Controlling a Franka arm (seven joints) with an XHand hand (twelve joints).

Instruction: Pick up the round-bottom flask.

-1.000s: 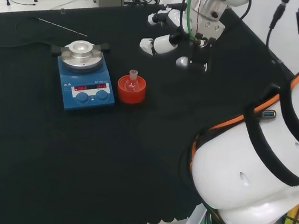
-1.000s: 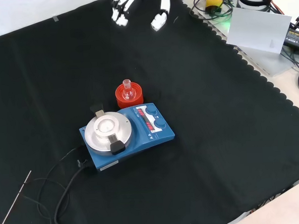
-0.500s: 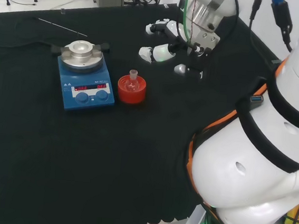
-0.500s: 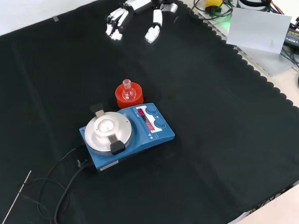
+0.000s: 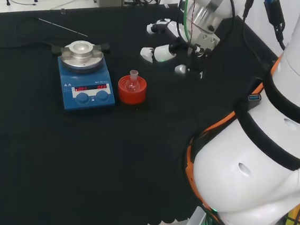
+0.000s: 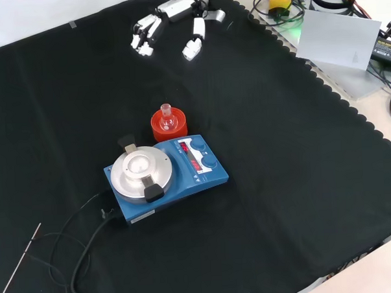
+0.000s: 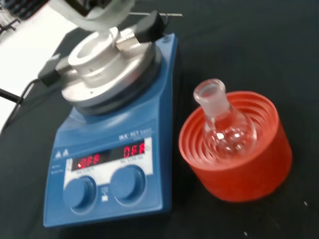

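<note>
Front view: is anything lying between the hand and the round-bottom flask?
No. In the front view the stretch from the hand to the round-bottom flask in its red stand is bare black cloth; the head view agrees.

Black-cloth counter point(image 6: 301, 181) has a blue stirrer plate point(image 6: 167, 173), a red ribbed stand point(image 6: 166, 125) beside it, plus a thin rod point(image 6: 19, 268).

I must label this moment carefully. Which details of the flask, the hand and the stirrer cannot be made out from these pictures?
- Round-bottom flask: clear glass; whether it holds liquid cannot be told. Its lower bulb is hidden by the red ribbed stand in every view.
- Hand: its palm side is turned away in the front view; the arm's links hide part of it in the head view.
- Blue stirrer: a blurred white part covers its top plate in the wrist view.
</note>
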